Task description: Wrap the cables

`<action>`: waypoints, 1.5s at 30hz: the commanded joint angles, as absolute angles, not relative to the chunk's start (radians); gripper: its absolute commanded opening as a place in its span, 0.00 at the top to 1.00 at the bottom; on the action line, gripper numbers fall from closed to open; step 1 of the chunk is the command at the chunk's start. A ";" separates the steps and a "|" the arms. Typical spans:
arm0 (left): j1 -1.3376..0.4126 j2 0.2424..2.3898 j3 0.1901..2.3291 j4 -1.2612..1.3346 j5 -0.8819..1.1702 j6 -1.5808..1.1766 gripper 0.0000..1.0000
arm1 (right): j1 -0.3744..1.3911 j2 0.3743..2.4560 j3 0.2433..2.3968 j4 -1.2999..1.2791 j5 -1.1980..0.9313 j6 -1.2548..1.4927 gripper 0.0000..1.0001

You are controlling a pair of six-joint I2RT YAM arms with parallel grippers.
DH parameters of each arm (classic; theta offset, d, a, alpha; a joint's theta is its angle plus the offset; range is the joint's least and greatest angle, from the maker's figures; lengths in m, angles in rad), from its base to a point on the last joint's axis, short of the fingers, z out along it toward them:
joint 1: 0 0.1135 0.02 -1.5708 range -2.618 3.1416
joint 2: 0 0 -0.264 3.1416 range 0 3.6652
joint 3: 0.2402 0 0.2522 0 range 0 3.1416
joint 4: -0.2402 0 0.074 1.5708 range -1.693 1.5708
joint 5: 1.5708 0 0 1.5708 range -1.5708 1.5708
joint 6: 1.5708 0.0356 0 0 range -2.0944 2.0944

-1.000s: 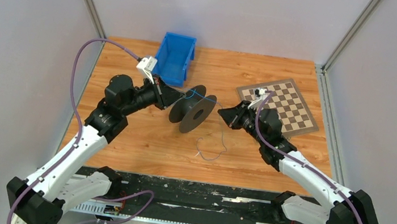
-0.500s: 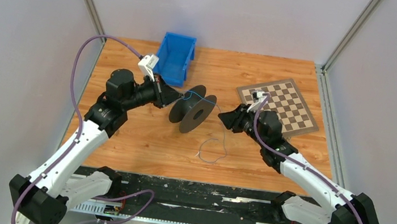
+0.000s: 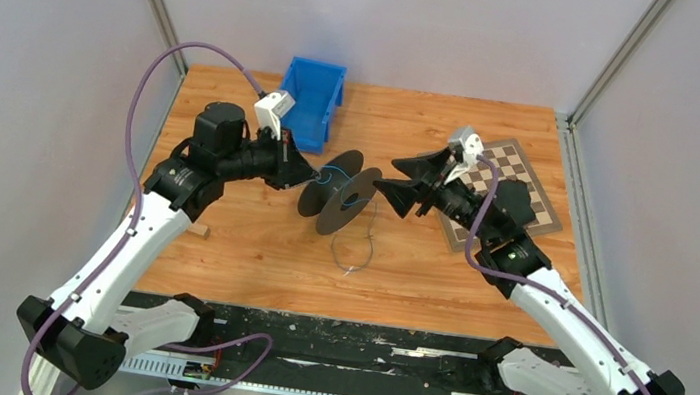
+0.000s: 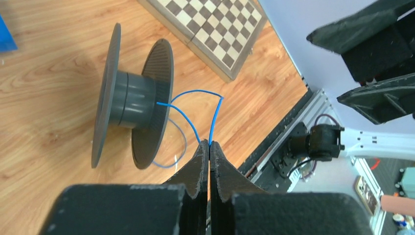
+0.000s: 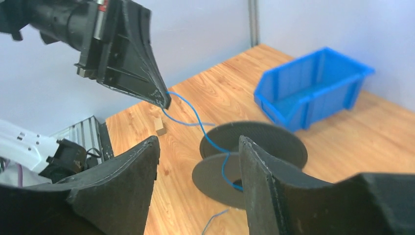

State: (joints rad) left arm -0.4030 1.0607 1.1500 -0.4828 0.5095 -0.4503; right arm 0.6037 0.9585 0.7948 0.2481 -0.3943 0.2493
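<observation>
The cable is a thin blue wire (image 4: pixel 188 117). It runs from the core of a black spool (image 3: pixel 339 192) lying on its side up to my left gripper (image 4: pixel 209 144), which is shut on it just left of the spool (image 4: pixel 132 100). Its loose end curls on the table (image 3: pixel 351 253) in front of the spool. My right gripper (image 5: pixel 198 142) hangs open above the spool's right side, with nothing between its fingers. In the right wrist view the cable (image 5: pixel 195 120) rises from the spool (image 5: pixel 254 147) to the left gripper (image 5: pixel 166 103).
A blue bin (image 3: pixel 309 102) stands at the back, behind the left gripper. A chessboard (image 3: pixel 518 188) lies at the back right, under the right arm. A small wooden block (image 3: pixel 198 230) lies near the table's left edge.
The right gripper has opened and let go of the cable, then risen and turned almost in place. The loose cable loop has dropped closer under the spool. The left gripper stays shut.
</observation>
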 commanded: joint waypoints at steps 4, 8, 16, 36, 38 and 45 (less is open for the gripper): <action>-0.397 1.086 1.251 -0.649 0.563 -0.368 1.00 | 0.618 1.169 0.931 0.342 -0.658 0.012 0.34; -0.397 1.119 1.276 -0.695 0.590 -0.360 1.00 | 0.620 1.263 0.991 0.297 -0.752 -0.070 0.30; -0.397 1.166 1.290 -0.720 0.592 -0.344 1.00 | 0.645 1.380 1.027 0.356 -0.713 -0.051 0.39; -0.396 1.263 1.342 -0.764 0.496 -0.292 0.95 | 0.644 1.505 1.065 0.391 -0.659 -0.058 0.99; -0.396 1.257 1.340 -0.755 0.417 -0.284 0.76 | 0.644 1.523 1.063 0.450 -0.630 -0.027 1.00; -0.396 1.151 1.237 -0.546 0.278 -0.268 0.33 | 0.644 1.594 1.076 0.554 -0.588 0.110 1.00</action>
